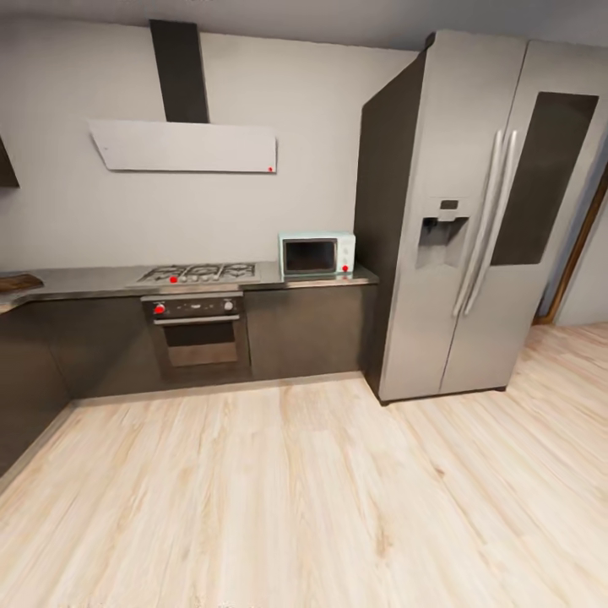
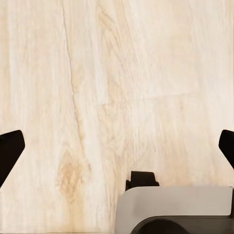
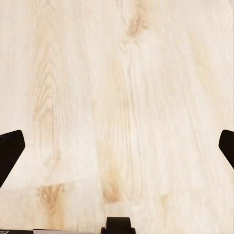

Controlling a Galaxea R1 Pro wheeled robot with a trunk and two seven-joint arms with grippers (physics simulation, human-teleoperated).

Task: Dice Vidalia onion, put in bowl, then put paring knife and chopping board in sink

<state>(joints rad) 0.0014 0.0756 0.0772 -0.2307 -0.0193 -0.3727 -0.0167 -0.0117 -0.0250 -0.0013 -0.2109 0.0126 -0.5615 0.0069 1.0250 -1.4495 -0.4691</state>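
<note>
kitchen ahead | chopping board [image 1: 19, 283] way over at far-left end of countertop [image 1: 93, 283] | left gripper [image 2: 117, 146] spread wide, holding nothing | right gripper [image 3: 117, 146] same, over wood floor [image 3: 117, 73]

one refrigerator [image 1: 473, 219], one microwave [image 1: 317, 254], one oven [image 1: 196, 333], one cooktop [image 1: 198, 273]

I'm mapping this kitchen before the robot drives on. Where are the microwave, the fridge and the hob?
microwave [image 1: 317, 255], head view, on its dark door glass.
fridge [image 1: 473, 219], head view, on the front of its left door.
hob [image 1: 198, 273], head view, on the burner grates set into the countertop [image 1: 93, 281].
</note>
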